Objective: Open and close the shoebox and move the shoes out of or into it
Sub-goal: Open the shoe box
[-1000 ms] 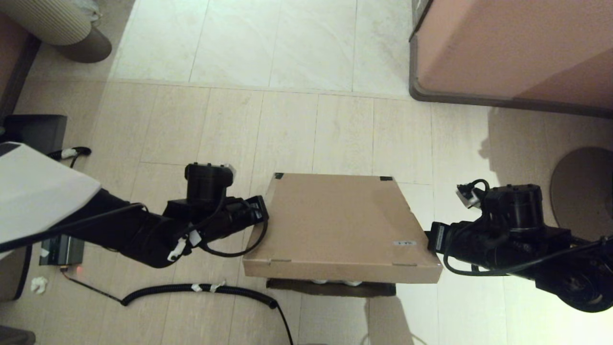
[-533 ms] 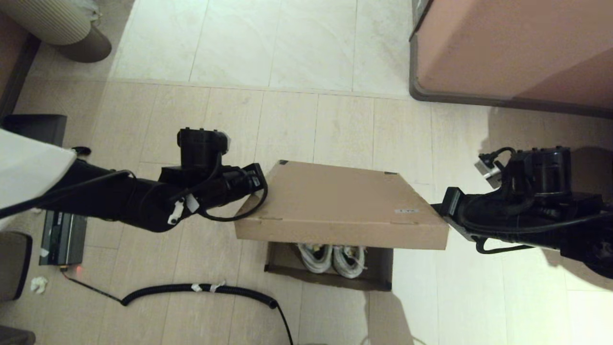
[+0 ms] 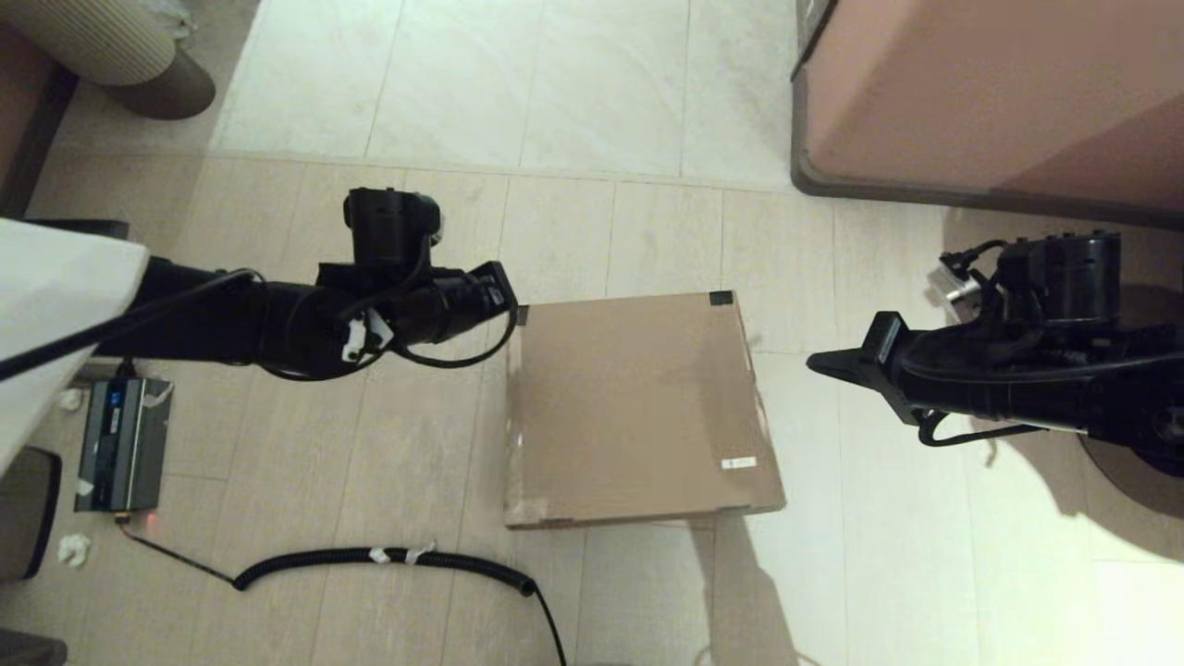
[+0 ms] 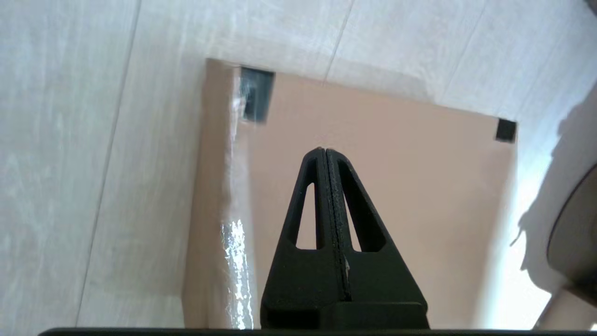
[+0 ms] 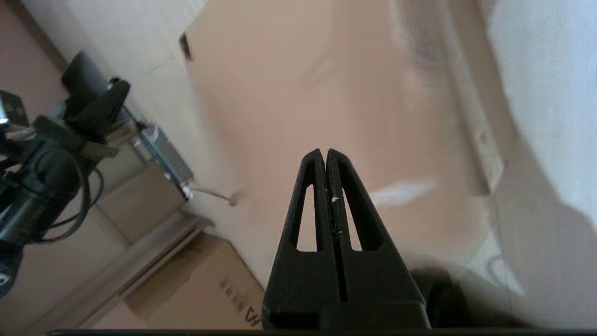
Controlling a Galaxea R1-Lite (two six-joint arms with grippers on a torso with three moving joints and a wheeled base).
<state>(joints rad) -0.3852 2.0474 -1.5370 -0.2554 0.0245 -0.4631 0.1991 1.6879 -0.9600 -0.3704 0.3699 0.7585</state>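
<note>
Shoebox [image 3: 634, 407] sits on the tiled floor [image 3: 592, 111], lid flat and shut, between the two hands. No shoes visible; box interior is hidden under the lid.

Left hand [image 3: 514, 314]: fingers pressed together, clenched, gripping nothing. Tip is just beside the box's far-left corner, at the dark tape patch [image 4: 255, 93]; contact can't be confirmed. From the left wrist view the fingertips [image 4: 325, 154] hang over the lid surface, second tape patch [image 4: 505, 129] at the corner further along the same far edge.

Right hand [image 3: 819, 363]: also clenched, fingers closed on each other, nothing held. It points at the box's right side, apart from it, with a strip of floor between tip and lid edge. Right wrist view shows the lid filling the area past the fingertips [image 5: 325, 156].

White label [image 3: 738, 462] sits on the lid, toward the near-right corner, nearer the right hand than the left.

On the near side of the left hand's arm: coiled black cable [image 3: 388, 558] on the floor and a grey device [image 3: 120, 442]. Pinkish-brown cabinet [image 3: 990, 92] stands beyond the right hand.
</note>
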